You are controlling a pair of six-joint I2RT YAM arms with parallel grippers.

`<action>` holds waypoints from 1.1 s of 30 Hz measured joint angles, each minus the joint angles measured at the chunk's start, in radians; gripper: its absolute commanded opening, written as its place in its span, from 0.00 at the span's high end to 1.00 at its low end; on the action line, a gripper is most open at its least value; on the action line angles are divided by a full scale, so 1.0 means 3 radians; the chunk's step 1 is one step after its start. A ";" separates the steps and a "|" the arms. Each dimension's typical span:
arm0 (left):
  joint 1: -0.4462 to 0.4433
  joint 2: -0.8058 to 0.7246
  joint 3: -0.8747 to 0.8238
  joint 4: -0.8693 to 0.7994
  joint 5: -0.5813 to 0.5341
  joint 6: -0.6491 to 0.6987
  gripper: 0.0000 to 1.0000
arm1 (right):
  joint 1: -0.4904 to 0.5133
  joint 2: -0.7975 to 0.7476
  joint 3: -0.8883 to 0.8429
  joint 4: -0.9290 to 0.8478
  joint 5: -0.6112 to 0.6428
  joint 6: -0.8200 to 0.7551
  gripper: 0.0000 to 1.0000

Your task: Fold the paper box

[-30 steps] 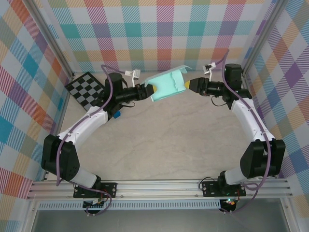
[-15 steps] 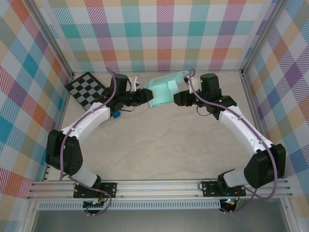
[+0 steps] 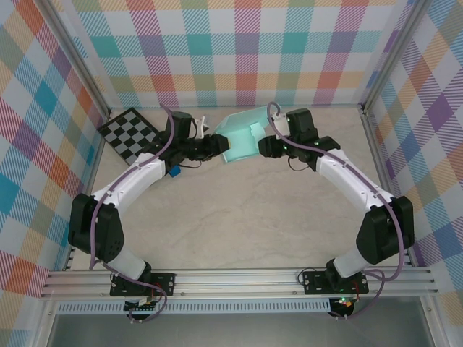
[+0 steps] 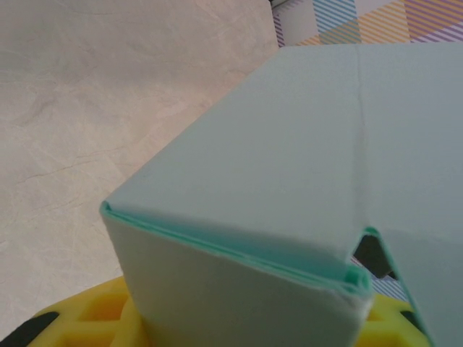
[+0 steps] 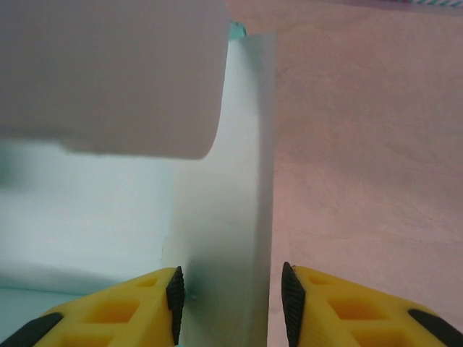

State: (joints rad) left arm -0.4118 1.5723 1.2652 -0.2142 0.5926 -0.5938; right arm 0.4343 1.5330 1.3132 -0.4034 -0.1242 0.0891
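Note:
The paper box [image 3: 242,136] is pale mint card, partly folded, held above the table at the back middle. My left gripper [image 3: 223,144] is shut on its left end; in the left wrist view the box's folded end [image 4: 239,296] fills the space between the yellow fingers [image 4: 87,314]. My right gripper [image 3: 262,147] is at the box's right side. In the right wrist view it [image 5: 230,298] straddles an upright wall of the box [image 5: 224,188]. The left pad touches the card, and a gap shows at the right pad [image 5: 290,300]. A loose flap [image 5: 108,72] hangs above.
A black-and-white checkerboard [image 3: 134,132] lies at the back left. A small dark-blue cube [image 3: 176,172] sits on the table beside the left arm. Plaid walls and metal posts [image 3: 369,116] close in the back and sides.
My right arm has swung left, up to the box's right side, and its jaws have narrowed around a wall. The left gripper keeps its hold; the box shifted slightly down.

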 measured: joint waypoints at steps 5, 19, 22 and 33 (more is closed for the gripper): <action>0.0000 0.0038 0.0015 -0.0074 0.0000 -0.0029 0.61 | 0.0103 0.0097 0.0125 -0.0033 0.0375 -0.0001 0.58; 0.0005 0.0206 0.0083 -0.0487 -0.0209 -0.0141 0.63 | -0.0205 -0.0487 -0.0523 0.0142 -0.0086 0.0051 0.50; 0.0005 0.0257 0.0102 -0.0519 -0.0210 -0.0161 0.62 | -0.0210 -0.0521 -0.0385 0.0039 -0.0460 -0.0009 0.59; 0.0005 0.0295 0.0156 -0.0596 -0.0192 -0.0205 0.63 | 0.0106 0.0252 0.0487 -0.0320 -0.0753 -0.0305 0.59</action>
State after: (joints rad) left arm -0.4103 1.6608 1.3121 -0.3931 0.5350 -0.6552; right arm 0.4660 1.6085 1.4593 -0.4995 -0.3500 -0.0025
